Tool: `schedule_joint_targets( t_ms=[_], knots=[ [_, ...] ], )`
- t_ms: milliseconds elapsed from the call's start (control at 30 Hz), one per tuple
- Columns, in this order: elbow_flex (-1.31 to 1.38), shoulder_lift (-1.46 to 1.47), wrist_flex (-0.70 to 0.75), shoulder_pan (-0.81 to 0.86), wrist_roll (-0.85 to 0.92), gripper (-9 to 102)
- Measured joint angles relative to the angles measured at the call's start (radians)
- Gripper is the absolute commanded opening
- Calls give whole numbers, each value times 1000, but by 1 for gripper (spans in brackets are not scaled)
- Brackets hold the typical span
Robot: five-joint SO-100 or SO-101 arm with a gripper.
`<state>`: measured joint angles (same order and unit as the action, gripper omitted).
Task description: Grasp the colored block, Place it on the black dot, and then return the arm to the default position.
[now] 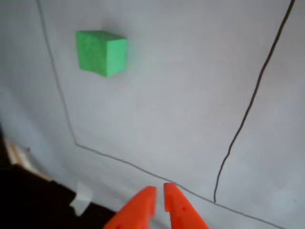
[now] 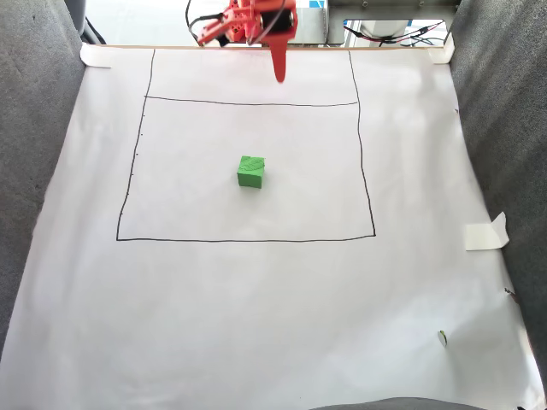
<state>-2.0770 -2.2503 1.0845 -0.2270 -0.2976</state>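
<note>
The green foam cube (image 2: 250, 172) rests on the white paper near the middle of the drawn rectangle, with nothing touching it. In the other view the cube (image 1: 101, 52) sits at the upper left, far from my gripper. My orange gripper (image 2: 279, 79) hangs tip-down at the far edge of the paper, folded back by the arm's base, well apart from the cube. Its two pointed fingers (image 1: 159, 187) enter the other view from the bottom edge, shut with only a thin slit between them and nothing held. The black dot is hidden or out of view.
Thin black pen lines (image 2: 248, 239) frame a rectangle on the white paper (image 2: 256, 325). Grey fabric (image 2: 34, 128) flanks both sides. Tape tabs (image 2: 485, 233) hold the paper's edges. A small dark mark (image 2: 442, 338) lies at the lower right. Cables (image 2: 393, 34) sit behind the arm.
</note>
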Motion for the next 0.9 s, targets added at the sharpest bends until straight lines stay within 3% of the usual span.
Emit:
schedule_joint_targets(
  t_ms=[433, 900],
  knots=[
    [-543, -738, -97, 166, 183, 0],
    [-738, -1019, -150, 206, 227, 0]
  ],
)
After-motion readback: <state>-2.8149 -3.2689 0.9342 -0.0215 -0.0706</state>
